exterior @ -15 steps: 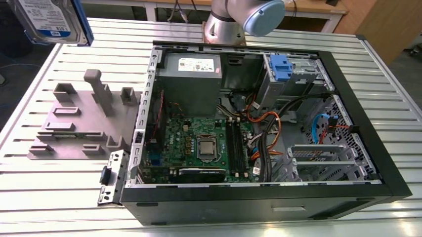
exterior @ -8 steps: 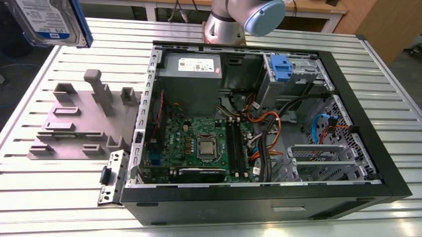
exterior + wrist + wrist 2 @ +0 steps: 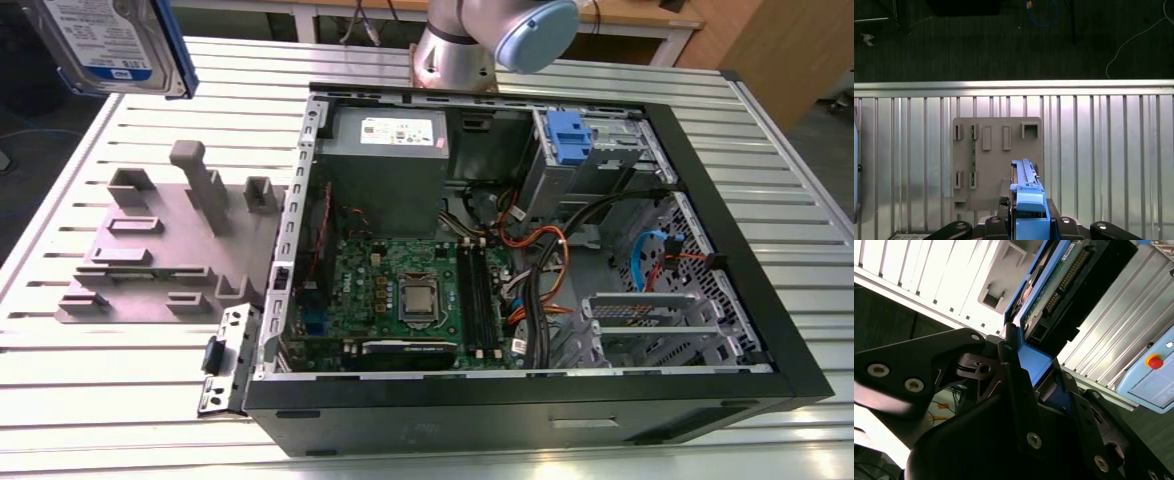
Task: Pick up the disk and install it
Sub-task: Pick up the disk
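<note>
Exterior view evidence places the disk (image 3: 114, 45) high over the slatted table (image 3: 787, 150), at the exterior view's left, well apart from the open computer case (image 3: 534, 410). In the second wrist view the gripper (image 3: 1036, 372) is seen pinching the disk's blue carrier frame, with one black finger pressed against each side. In the first wrist view the disk is shown edge-on above the grey holder (image 3: 996, 150), and no contact between the two can be made out. The pick-up is therefore judged done; the installation is judged not yet done, since the disk is held outside the case and far from its drive cage (image 3: 601, 150).
</note>
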`<state>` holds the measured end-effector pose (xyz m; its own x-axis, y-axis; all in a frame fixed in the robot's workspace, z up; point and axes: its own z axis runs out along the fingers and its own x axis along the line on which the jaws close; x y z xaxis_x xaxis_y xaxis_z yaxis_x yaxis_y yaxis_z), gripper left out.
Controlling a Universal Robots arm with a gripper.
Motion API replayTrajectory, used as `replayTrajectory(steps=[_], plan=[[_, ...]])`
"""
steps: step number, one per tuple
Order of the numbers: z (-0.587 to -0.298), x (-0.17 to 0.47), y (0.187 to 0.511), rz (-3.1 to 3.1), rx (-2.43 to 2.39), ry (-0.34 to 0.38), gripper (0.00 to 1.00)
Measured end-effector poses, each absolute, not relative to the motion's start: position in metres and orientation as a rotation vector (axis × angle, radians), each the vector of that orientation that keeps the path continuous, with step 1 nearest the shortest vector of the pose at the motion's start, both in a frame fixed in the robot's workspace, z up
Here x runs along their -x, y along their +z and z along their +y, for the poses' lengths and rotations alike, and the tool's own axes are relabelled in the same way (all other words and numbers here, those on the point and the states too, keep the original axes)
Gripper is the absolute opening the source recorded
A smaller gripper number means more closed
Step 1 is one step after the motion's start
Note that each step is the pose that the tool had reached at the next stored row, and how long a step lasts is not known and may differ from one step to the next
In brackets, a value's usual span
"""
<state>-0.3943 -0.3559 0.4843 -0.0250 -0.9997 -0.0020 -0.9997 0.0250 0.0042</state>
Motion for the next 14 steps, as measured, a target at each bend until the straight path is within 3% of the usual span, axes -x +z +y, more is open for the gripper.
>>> replayTrajectory(steps=[14], plan=[[-0.3578,0.3841,0.4842,-2.247,-2.192,-0.005,0.36]])
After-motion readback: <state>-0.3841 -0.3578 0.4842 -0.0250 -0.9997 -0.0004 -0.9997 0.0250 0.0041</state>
